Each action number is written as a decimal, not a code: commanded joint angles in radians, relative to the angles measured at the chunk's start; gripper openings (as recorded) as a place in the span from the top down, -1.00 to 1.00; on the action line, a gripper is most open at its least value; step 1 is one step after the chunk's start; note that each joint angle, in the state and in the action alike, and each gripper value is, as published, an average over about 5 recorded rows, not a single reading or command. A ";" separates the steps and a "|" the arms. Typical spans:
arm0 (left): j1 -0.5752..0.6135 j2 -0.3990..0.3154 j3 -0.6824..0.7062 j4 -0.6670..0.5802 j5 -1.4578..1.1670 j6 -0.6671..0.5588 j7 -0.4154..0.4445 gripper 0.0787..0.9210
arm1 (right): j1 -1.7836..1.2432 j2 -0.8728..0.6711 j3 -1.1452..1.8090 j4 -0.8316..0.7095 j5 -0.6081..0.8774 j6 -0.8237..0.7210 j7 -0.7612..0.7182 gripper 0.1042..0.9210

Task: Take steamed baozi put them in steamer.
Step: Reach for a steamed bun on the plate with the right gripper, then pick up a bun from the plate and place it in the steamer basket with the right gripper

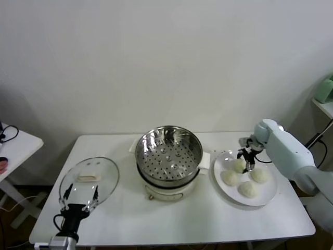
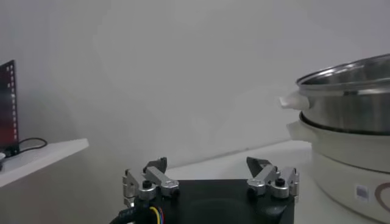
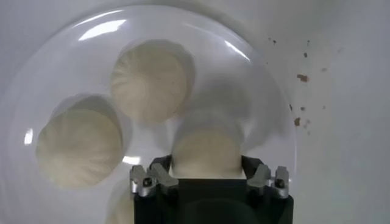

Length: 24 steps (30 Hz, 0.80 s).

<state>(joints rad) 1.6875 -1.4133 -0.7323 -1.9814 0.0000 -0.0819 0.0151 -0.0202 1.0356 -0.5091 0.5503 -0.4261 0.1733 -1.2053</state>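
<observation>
Four cream-white baozi lie on a white plate (image 1: 268,196) at the table's right. My right gripper (image 1: 246,160) reaches down over the plate's far side, and its fingers stand open on both sides of the far-left baozi (image 1: 239,166). In the right wrist view that baozi (image 3: 206,145) fills the gap of the right gripper (image 3: 206,165), with two more baozi (image 3: 152,79) (image 3: 79,147) beyond it. The steel steamer (image 1: 169,152) stands empty on its white pot base at the table's middle, left of the plate. My left gripper (image 1: 81,197) rests open at the front left, nothing between its fingers.
A round glass lid (image 1: 89,178) with a white handle lies at the table's left, just beyond the left gripper. A white side table (image 1: 15,147) stands farther left. The steamer (image 2: 347,97) and pot base also show in the left wrist view, beyond the left gripper (image 2: 210,169).
</observation>
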 commanded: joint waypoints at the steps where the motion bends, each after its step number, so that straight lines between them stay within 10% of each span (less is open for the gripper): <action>1: 0.001 -0.002 0.001 -0.004 -0.005 0.002 0.000 -0.77 | 0.003 0.005 0.014 -0.006 -0.011 0.006 0.003 -0.48; 24: 0.013 0.002 0.005 0.008 0.008 -0.005 -0.004 -0.77 | 0.585 -0.086 -0.500 0.507 0.234 0.124 -0.034 -0.47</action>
<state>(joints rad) 1.7000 -1.4125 -0.7273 -1.9714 0.0064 -0.0874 0.0099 0.3059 0.9643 -0.7978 0.8299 -0.2764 0.2529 -1.2293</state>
